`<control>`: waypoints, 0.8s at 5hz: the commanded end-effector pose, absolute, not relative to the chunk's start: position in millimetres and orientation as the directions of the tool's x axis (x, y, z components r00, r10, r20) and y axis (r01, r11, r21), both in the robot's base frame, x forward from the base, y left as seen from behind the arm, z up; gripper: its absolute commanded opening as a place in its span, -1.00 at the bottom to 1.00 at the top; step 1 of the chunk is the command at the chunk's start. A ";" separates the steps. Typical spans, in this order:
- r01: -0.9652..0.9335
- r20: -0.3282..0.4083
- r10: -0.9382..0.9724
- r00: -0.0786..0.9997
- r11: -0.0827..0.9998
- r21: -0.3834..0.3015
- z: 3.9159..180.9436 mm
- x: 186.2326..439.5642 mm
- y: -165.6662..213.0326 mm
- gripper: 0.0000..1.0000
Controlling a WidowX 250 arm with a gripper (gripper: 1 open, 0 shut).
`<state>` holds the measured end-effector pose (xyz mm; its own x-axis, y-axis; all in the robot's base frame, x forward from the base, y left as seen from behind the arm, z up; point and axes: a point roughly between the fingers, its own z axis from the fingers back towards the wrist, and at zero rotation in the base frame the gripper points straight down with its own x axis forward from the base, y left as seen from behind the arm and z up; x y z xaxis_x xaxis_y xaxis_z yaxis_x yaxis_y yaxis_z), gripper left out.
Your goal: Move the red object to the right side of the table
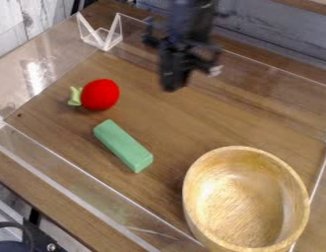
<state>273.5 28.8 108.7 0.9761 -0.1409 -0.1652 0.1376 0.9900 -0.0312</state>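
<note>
Open wood separates green block [123, 145] from bowl [244, 200].

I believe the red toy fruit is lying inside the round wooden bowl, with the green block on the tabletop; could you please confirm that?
Not quite: the red toy fruit lies outside the round wooden bowl, on the tabletop, as the camera view shows.

A single camera is looking down at a slant from above the table [192, 118] — close enough that the brown top is filling most of its view, the wooden bowl [247, 199] sitting at near right.
</note>
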 end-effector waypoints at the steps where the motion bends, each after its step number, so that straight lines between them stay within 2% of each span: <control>1: 0.139 -0.101 -0.143 0.985 0.989 -0.040 119.6 272.5 58.7 1.00; 2: 0.147 -0.102 -0.154 0.983 0.987 -0.069 119.4 266.2 70.5 1.00; 4: 0.165 -0.098 -0.173 0.980 0.983 -0.083 114.9 274.2 105.0 1.00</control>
